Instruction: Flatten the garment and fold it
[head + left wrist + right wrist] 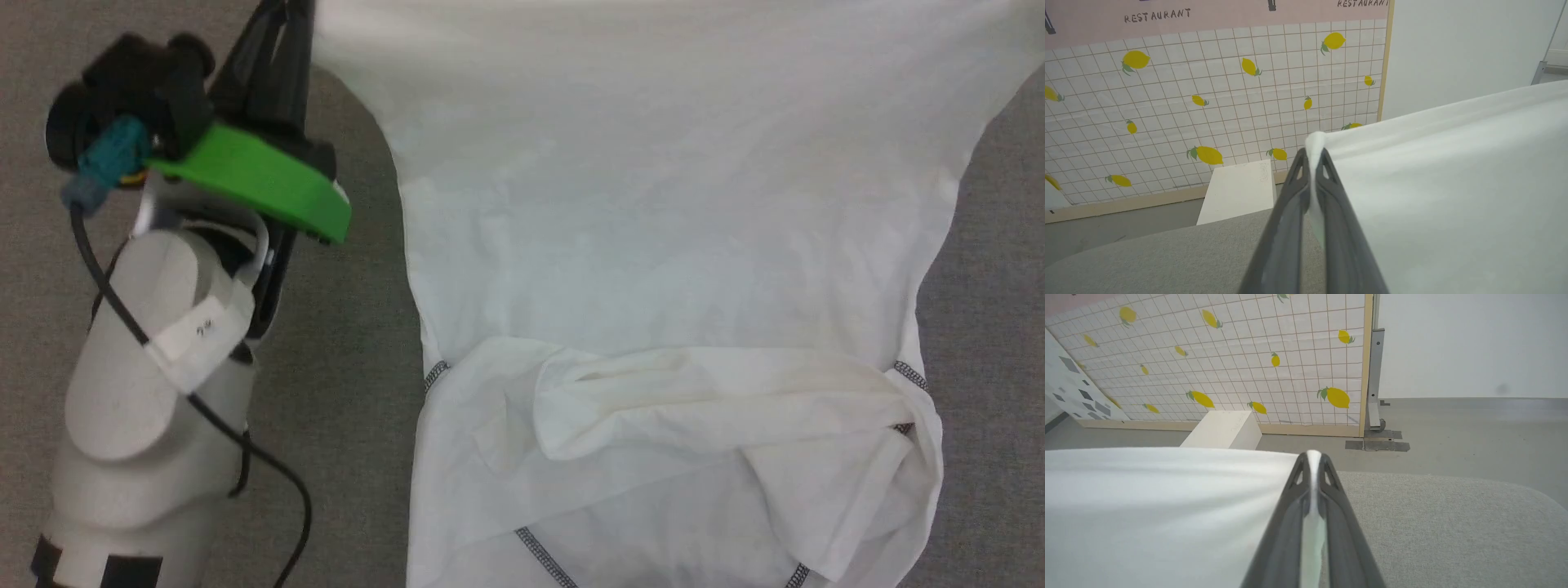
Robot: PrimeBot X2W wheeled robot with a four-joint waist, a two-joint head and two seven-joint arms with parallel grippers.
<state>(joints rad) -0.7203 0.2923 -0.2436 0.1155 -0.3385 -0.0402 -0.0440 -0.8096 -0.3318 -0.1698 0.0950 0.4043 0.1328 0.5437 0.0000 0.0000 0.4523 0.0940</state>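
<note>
- The thin white, lightly wrinkled fabric garment (pixel 653 204), spread on the grey cloth-covered table (pixel 351 408), may slip free, since each gripper pinches only a sliver of its far edge.
- Its sleeves (pixel 694 392), bunched at 6 o'clock in the head view, could get folded in crumpled.
- The left gripper (pixel 1313 163) reaches toward 12 o'clock, dark fingers clamped on the garment's 11 o'clock corner; the right gripper (pixel 1313 459) grips the other far corner likewise.

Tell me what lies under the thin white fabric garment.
A grey fabric-covered surface shows around the thin white garment, so it likely runs beneath. Anything else under the cloth is covered and cannot be seen.
</note>
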